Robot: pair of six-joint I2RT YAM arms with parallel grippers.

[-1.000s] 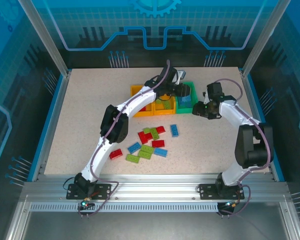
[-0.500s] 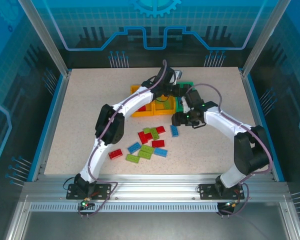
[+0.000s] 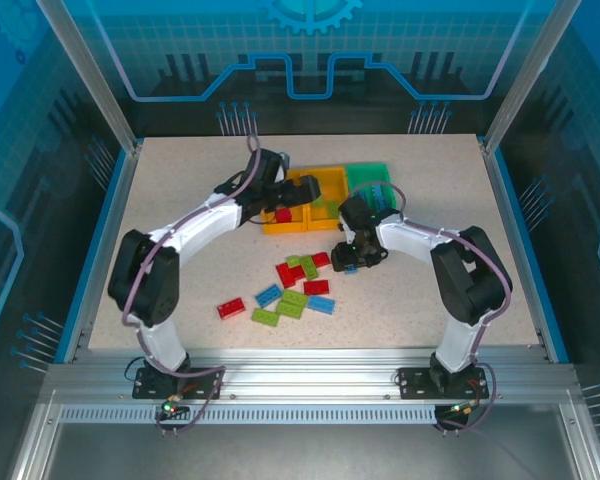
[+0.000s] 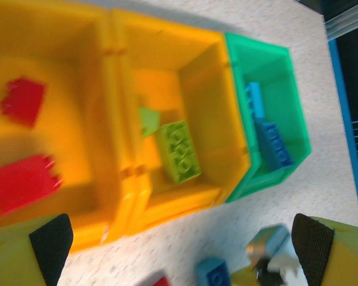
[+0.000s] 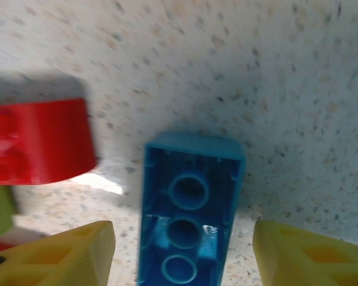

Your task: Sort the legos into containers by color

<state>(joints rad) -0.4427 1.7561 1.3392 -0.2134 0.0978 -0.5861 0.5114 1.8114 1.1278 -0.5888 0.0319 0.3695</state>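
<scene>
Blue lego (image 5: 191, 202): on bench (image 5: 286, 89), hollow underside up, at edge of loose pile in front of containers (image 3: 325, 195). Red lego (image 5: 36, 143) close beside it, not touching.
Long axis: points straight away from wrist, crosswise to closing line; long sides face fingers.
Right claw (image 5: 182, 232): low over brick, straddling it, part open, gap each side, nothing held. Right arm far nearer.
Left claw (image 4: 179, 250): spread wide, empty, above bin row.
Green bin (image 4: 259, 47): holds blue bricks; judged destination.
</scene>
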